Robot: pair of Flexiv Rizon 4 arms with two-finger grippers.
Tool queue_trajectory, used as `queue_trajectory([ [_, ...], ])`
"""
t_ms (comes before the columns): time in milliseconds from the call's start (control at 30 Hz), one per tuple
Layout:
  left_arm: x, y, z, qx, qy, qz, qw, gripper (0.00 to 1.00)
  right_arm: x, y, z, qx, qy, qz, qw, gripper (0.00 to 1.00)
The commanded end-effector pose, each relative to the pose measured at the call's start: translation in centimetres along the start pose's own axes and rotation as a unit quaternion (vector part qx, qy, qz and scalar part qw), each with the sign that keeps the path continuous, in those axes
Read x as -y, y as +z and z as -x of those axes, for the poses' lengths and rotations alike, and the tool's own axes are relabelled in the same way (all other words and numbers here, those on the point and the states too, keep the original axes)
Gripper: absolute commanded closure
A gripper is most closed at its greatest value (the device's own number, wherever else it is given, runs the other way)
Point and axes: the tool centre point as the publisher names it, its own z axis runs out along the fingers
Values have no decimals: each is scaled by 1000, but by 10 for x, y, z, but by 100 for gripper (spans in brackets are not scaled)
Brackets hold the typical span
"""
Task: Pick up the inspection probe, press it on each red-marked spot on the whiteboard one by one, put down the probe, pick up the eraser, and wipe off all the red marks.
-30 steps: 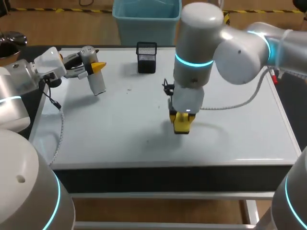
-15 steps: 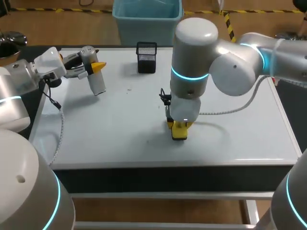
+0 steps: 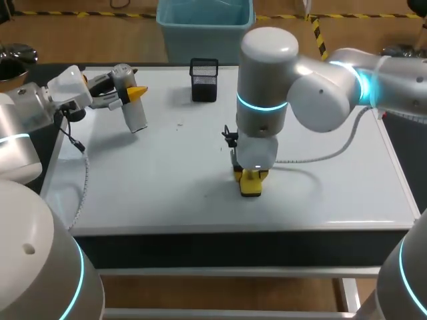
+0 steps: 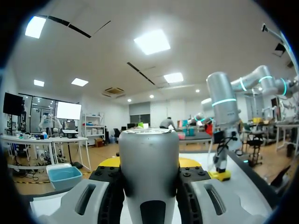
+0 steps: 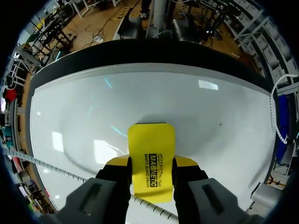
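Observation:
My right gripper [image 3: 251,175] is shut on the yellow eraser [image 3: 251,184], which rests flat on the whiteboard [image 3: 153,167] near its middle front. In the right wrist view the eraser [image 5: 151,161] sits clamped between the fingers, on the bare white board [image 5: 84,116]. I see no red marks around it. At the far left my left gripper [image 3: 135,93] is shut on the inspection probe [image 3: 135,115], a grey-white cylinder held above the board. In the left wrist view the probe [image 4: 149,168] fills the gap between the fingers, and the eraser [image 4: 219,175] shows ahead on the right.
A black mesh pen holder [image 3: 203,79] stands at the board's back edge. A few tiny dark specks [image 3: 179,124] dot the surface. A white cable [image 3: 320,152] loops from my right arm over the board's right half.
My right arm has lowered the eraser onto the board, then nearly stopped. The left arm and the probe have stayed still.

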Motion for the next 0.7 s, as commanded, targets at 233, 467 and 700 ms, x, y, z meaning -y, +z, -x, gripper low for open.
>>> queue_trajectory([
  [233, 1, 0, 0, 0, 0, 0, 1000, 100, 20, 13, -35, -8, 43, 0, 999, 100],
  [467, 1, 0, 0, 0, 0, 0, 1000, 100, 32, 15, -59, -11, 73, -2, 997, 100],
  [700, 1, 0, 0, 0, 0, 0, 1000, 100, 38, 7, -68, -6, 83, -10, 997, 100],
])
